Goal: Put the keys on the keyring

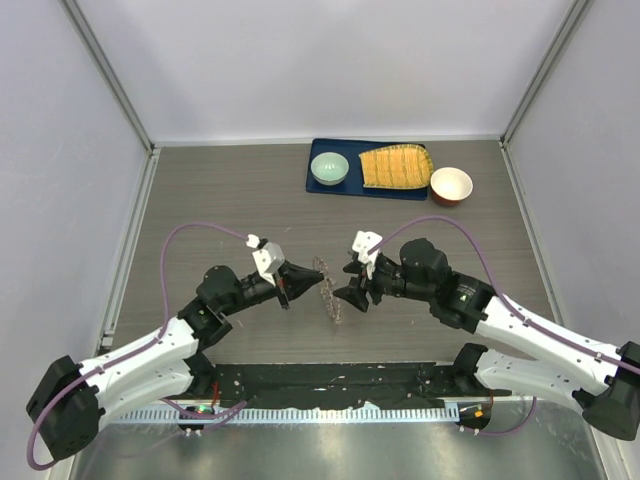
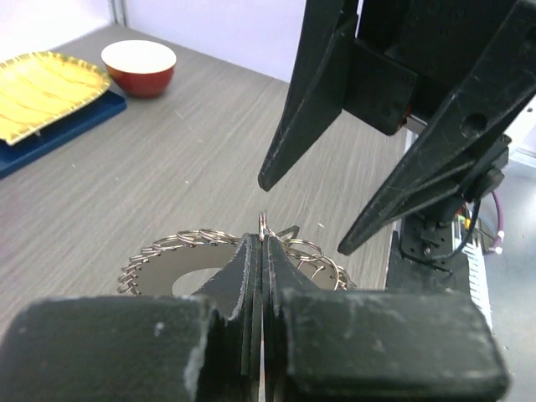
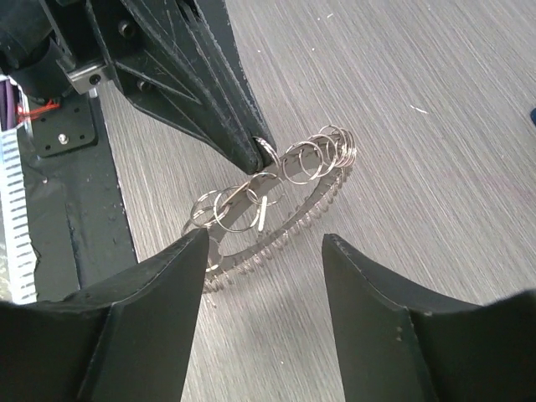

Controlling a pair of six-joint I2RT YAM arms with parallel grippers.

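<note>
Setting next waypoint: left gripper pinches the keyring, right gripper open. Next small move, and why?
Probably ease the right gripper forward and close on the keyring rim: it is open and apart from the ring, which only the left gripper pinches.

The keyring (image 1: 326, 287) sits between the left pincer (image 1: 296, 282) and right pincer (image 1: 350, 293); far behind, a bowl (image 1: 451, 185) lies right of a tray (image 1: 370, 192).

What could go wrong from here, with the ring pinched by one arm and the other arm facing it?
1. The left gripper pinches the keyring only by a thin bit of its fringe, at the very tips of its fingers, so the ring may slip free.
2. The right gripper is open close in front of those tips. Moving in could strike them or snag the fringe.
</note>
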